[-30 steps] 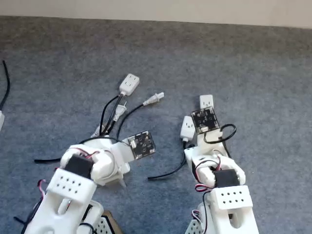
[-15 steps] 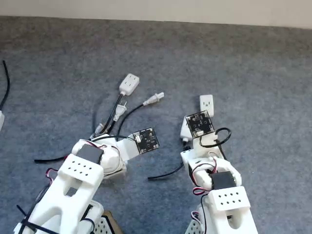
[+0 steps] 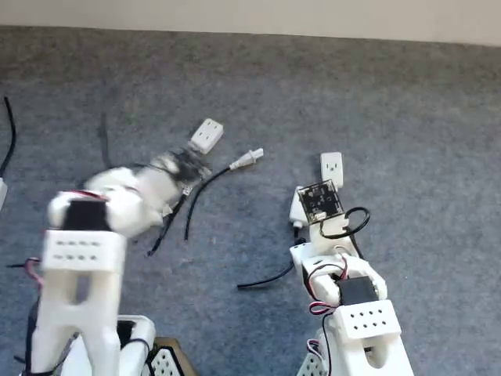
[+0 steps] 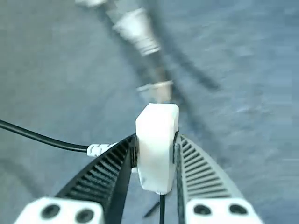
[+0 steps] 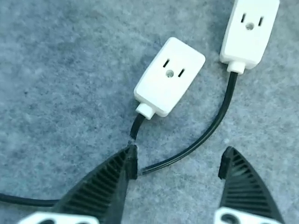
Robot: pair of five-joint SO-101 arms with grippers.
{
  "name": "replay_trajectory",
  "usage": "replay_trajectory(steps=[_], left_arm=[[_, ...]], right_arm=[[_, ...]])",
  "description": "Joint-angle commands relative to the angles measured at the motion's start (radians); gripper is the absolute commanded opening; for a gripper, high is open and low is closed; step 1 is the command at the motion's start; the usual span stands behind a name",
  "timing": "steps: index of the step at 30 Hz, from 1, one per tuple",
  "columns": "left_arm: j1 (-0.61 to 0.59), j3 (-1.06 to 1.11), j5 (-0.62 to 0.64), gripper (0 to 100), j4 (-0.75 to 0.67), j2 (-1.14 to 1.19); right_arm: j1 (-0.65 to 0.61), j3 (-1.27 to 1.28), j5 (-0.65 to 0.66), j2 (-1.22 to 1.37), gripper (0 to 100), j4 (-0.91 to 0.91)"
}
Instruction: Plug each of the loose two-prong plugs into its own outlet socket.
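— Did you catch that? A second ago the left arm (image 3: 78, 235) sat low by the near edge of the tabletop (image 3: 391, 94). Now it's swung up and away, over the cords (image 3: 188, 215) left of the middle.

— It took something along, too. The left gripper (image 4: 156, 137) is clamped tight on a white block (image 4: 156, 158), and a black cord (image 4: 37, 135) trails in beside it. Plug or socket body, I can't tell from here.

— The cords got dragged and lie differently now. But the lone socket (image 3: 207, 135) toward the far side has hardly budged, nor the loose plug (image 3: 246, 159) near it.

— And the right arm (image 3: 356, 305)?

— It eased back a touch toward the near edge, then stopped. The right gripper (image 5: 180, 156) is partly open with nothing in it. It hangs over the nearer socket (image 5: 169, 77), with the farther socket (image 5: 250, 30) just beside that, right of the middle.

— So nothing's plugged in yet?

— Not that I can see. My guess is the left has made its pickup and is carrying the piece to a mate. All the joining is still to do.
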Motion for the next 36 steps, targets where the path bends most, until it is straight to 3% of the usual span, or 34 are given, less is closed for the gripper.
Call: replay_trajectory(steps=[1,8,15,24,28,36], left_arm=[[-0.263,-0.214,-0.103,6,0.008,0.088],[-0.619,-0.555,-0.176,5,-0.069,0.513],[-0.808,-0.975,-0.170,5,-0.071,0.937],[-0.826,-1.145,-0.166,5,-0.077,1.236],[-0.794,-1.221,-0.101,9,-0.078,1.308],[-0.754,-1.308,0.003,38,-0.063,1.368]], right_arm=[[-0.010,-0.007,-0.006,-0.013,27.5,-0.018],[-0.010,-0.007,-0.006,-0.013,27.5,-0.018],[-0.010,-0.007,-0.006,-0.013,27.5,-0.018],[-0.010,-0.007,-0.006,-0.013,27.5,-0.018],[-0.010,-0.007,-0.006,-0.013,27.5,-0.018],[-0.010,-0.007,-0.006,-0.013,27.5,-0.018]])
